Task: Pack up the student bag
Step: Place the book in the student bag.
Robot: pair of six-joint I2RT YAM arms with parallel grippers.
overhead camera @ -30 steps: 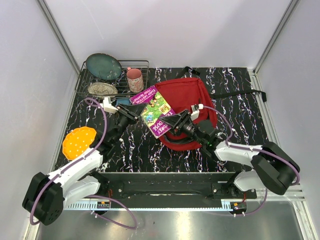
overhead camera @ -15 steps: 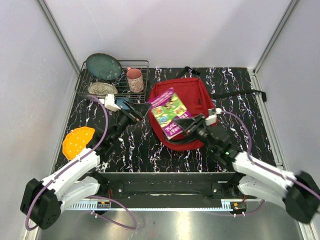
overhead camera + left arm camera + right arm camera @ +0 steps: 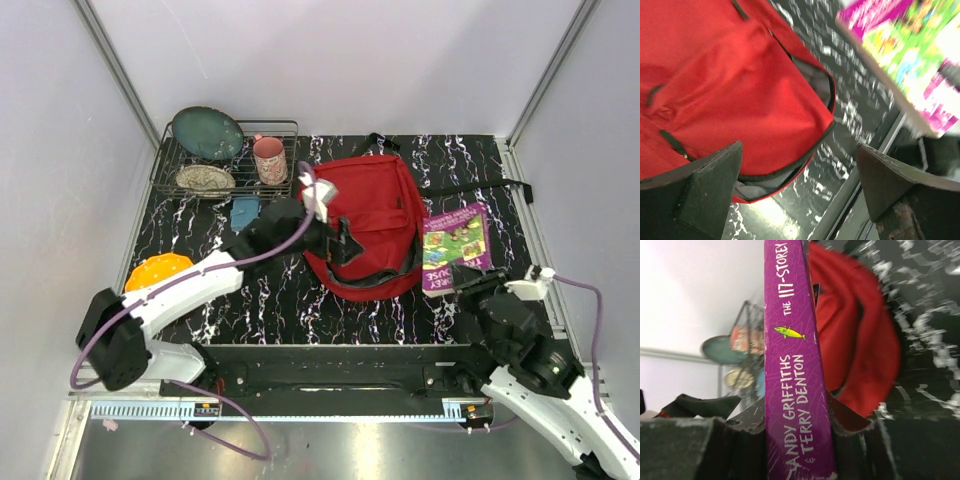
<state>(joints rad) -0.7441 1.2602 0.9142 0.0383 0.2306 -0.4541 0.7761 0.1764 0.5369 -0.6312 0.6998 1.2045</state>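
Top external view puts the student bag (image 3: 370,200) mid-table, lying flat, mouth gaping toward 6 o'clock. My left gripper (image 3: 338,240) hangs wide apart over its 9 o'clock edge; my right gripper (image 3: 797,432) clamps a purple book (image 3: 455,245) at its 3 o'clock. Soft, floppy fabric, I judge: pinch the zipper lip (image 3: 812,152). Black marbled table (image 3: 250,300), pale walls (image 3: 350,60) on three sides, dish rack (image 3: 225,165) at 10 o'clock.
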